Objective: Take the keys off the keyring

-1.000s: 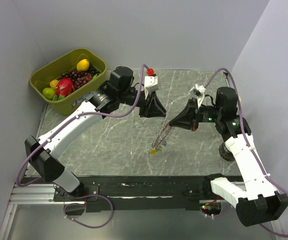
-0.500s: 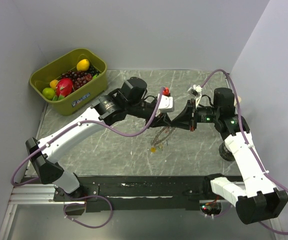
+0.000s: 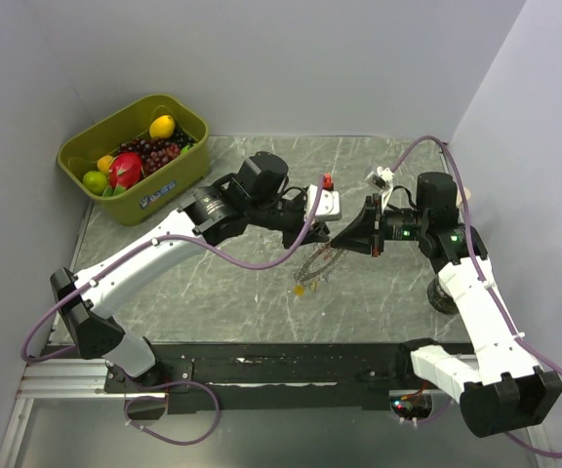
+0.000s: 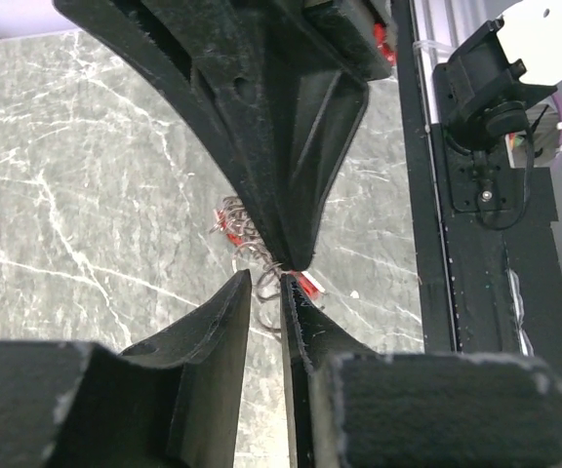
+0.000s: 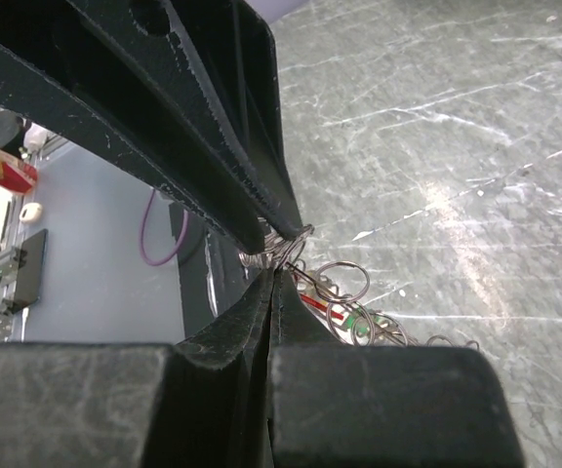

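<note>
The keyring (image 3: pixel 312 263), a bunch of silvery wire loops, hangs over the middle of the table between both grippers. Small coloured keys (image 3: pixel 303 289) dangle at its low end, close to the table top. My right gripper (image 3: pixel 337 240) is shut on the keyring's top wire (image 5: pixel 272 250), fingertips pressed together (image 5: pixel 276 268). My left gripper (image 3: pixel 326 236) meets it tip to tip. Its fingers (image 4: pixel 264 281) stand narrowly apart with no ring loops pinched between them yet. A red key (image 4: pixel 310 285) shows just beyond its tips. Red and green keys (image 5: pixel 335 304) hang below the right fingers.
A green bin (image 3: pixel 105 132) of fruit stands at the back left corner. A dark round object (image 3: pixel 442 297) sits by the right arm. The black rail (image 3: pixel 261 366) runs along the near edge. Grey walls close in at the left, back and right.
My left arm turned and dipped slightly at the keyring, and its fingers stayed slightly open beside the right fingertips. The right gripper lowered the ring slightly.
</note>
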You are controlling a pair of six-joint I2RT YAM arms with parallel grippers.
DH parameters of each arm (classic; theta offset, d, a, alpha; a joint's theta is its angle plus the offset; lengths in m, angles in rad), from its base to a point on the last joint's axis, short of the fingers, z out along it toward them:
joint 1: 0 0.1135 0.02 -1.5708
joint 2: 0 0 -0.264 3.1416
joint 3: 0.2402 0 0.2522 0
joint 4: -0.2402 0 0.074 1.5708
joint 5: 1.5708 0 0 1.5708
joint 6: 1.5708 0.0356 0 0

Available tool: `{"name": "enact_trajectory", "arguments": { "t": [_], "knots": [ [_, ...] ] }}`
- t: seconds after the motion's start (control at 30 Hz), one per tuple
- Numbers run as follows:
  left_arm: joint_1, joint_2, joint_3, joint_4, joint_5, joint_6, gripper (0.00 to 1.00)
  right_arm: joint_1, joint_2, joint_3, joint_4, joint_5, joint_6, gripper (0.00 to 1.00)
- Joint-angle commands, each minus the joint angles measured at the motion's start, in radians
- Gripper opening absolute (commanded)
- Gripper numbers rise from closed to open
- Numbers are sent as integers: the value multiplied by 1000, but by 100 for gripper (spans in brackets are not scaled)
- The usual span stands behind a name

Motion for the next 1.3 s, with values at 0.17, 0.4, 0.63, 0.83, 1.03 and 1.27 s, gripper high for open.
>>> {"name": "enact_trajectory", "arguments": {
  "t": [0.17,0.4,0.63,0.83,1.03,1.27],
  "knots": [
    [-25,4,40,-4,-33,34,25,-1,-17,20,4,-50,-15,0],
    [-33,16,46,-21,-20,49,22,-1,-22,17,4,-44,-20,0],
    [-33,21,46,-27,-17,54,18,0,-23,22,4,-49,-23,0],
    [-34,21,45,-38,-7,60,25,-1,-26,22,6,-44,-17,0],
    [-33,21,48,-43,-7,64,23,0,-28,25,8,-53,-20,0],
    [-33,24,40,-38,10,57,20,2,-28,34,-5,-69,-29,0]
  ]
}}
